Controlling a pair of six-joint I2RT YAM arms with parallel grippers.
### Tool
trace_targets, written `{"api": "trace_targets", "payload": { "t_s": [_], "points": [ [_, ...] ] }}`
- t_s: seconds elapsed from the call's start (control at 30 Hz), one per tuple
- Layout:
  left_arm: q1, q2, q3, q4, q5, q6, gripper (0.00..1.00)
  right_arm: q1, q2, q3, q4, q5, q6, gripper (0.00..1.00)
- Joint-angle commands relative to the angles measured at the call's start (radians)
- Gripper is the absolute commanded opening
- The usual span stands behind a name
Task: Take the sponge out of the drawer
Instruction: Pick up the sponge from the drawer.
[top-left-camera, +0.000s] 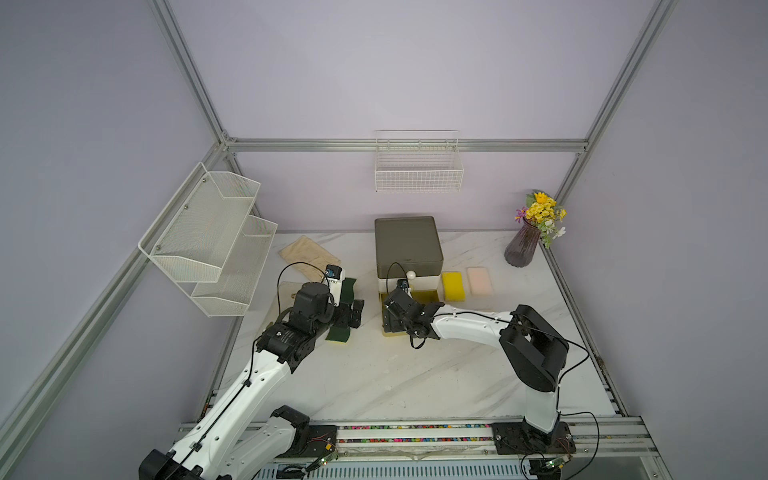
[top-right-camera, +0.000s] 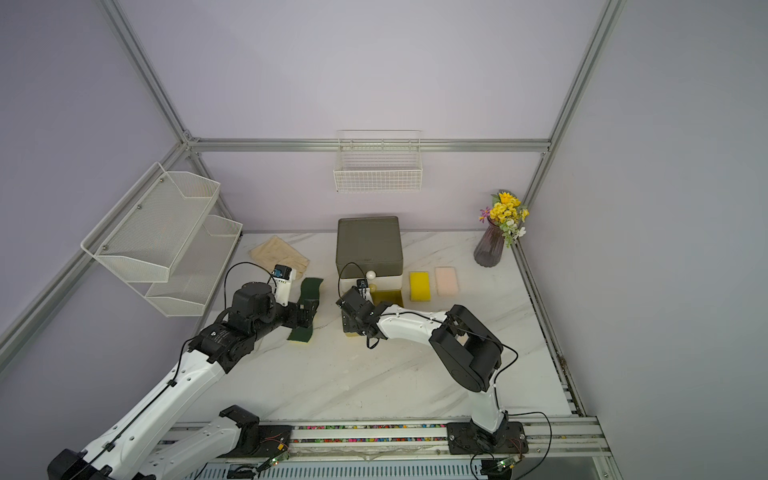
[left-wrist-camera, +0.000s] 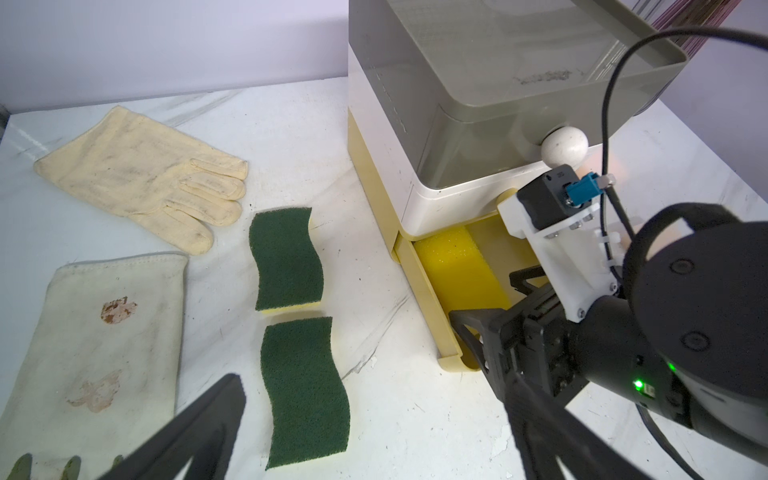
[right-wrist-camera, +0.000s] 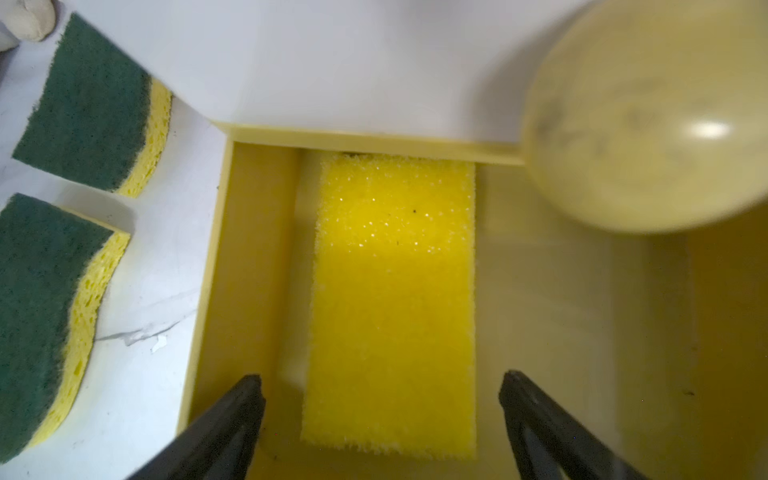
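A yellow sponge (right-wrist-camera: 395, 299) lies flat in the open yellow drawer (right-wrist-camera: 245, 249), pulled out from the bottom of a white cabinet with a grey top (top-left-camera: 407, 245). In the left wrist view the sponge (left-wrist-camera: 453, 266) shows partly under the cabinet's edge. My right gripper (right-wrist-camera: 382, 378) hangs open just above the drawer, one finger on each side of the sponge's near end, touching nothing. In both top views the right arm covers most of the drawer (top-left-camera: 424, 296). My left gripper (left-wrist-camera: 374, 380) is open and empty over the table, left of the cabinet.
Two green-topped sponges (left-wrist-camera: 286, 257) (left-wrist-camera: 305, 390) and two gloves (left-wrist-camera: 137, 178) (left-wrist-camera: 95, 332) lie left of the cabinet. A yellow sponge (top-left-camera: 452, 286) and a pink one (top-left-camera: 480, 281) lie to its right. A round knob (right-wrist-camera: 648, 116) juts above the drawer. A flower vase (top-left-camera: 523, 247) stands back right.
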Motion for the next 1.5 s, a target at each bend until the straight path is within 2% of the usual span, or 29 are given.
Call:
{"api": "trace_targets", "payload": {
  "t_s": [0.0,0.53,0.87,1.1,1.47],
  "points": [
    [0.008,-0.016,-0.009,0.037,0.0,0.012,1.0,0.006,0.026,0.035,0.016,0.023,-0.006,0.93],
    [0.008,-0.017,-0.008,0.036,0.004,0.011,1.0,-0.014,0.107,0.066,0.004,0.049,-0.035,0.88],
    [0.01,-0.017,-0.006,0.038,0.004,0.015,1.0,-0.053,0.132,0.056,0.033,0.013,-0.06,0.84],
    [0.011,-0.011,-0.01,0.041,-0.007,0.015,1.0,-0.068,0.155,0.047,0.05,0.006,-0.066,0.76],
    [0.011,-0.037,-0.038,0.079,-0.039,0.024,1.0,-0.074,0.09,0.014,0.107,-0.021,-0.074,0.66]
  ]
}}
